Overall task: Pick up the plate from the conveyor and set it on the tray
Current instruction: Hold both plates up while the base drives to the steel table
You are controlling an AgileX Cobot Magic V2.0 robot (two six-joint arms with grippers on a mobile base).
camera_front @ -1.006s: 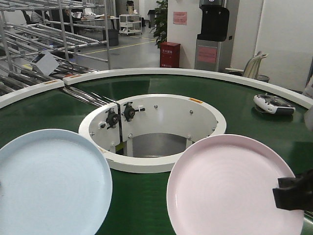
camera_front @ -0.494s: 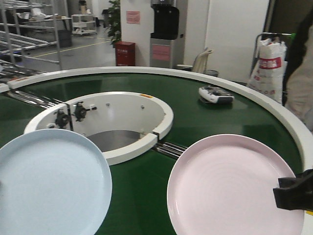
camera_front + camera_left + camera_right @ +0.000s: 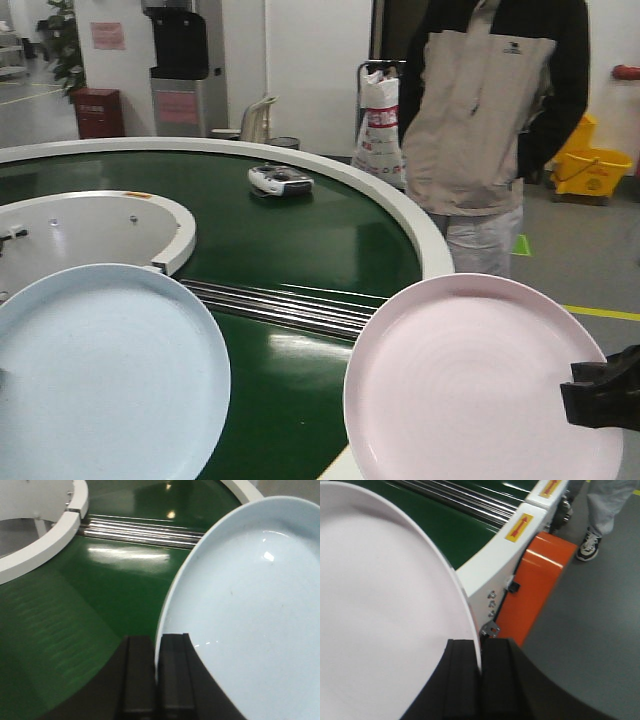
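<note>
Here's the big green conveyor (image 3: 300, 235), a glossy belt curving round between white rims, with its white centre opening (image 3: 95, 235) off to the left. A person (image 3: 490, 110) in a beige and black jacket stands just outside the outer rim. Two plates are up in the air, both tilted. The pink plate (image 3: 470, 385) on the right hangs across the outer rim, partly over the floor. The pale blue plate (image 3: 100, 375) on the left sits above the belt. The right hand (image 3: 480, 647) is pinching the pink plate's edge, and the left hand (image 3: 156, 642) is clamped on the blue plate's rim. Steel rollers (image 3: 285, 305) cross the belt between the plates. Farther back, a small grey handheld device (image 3: 280, 180) lies on the green.
</note>
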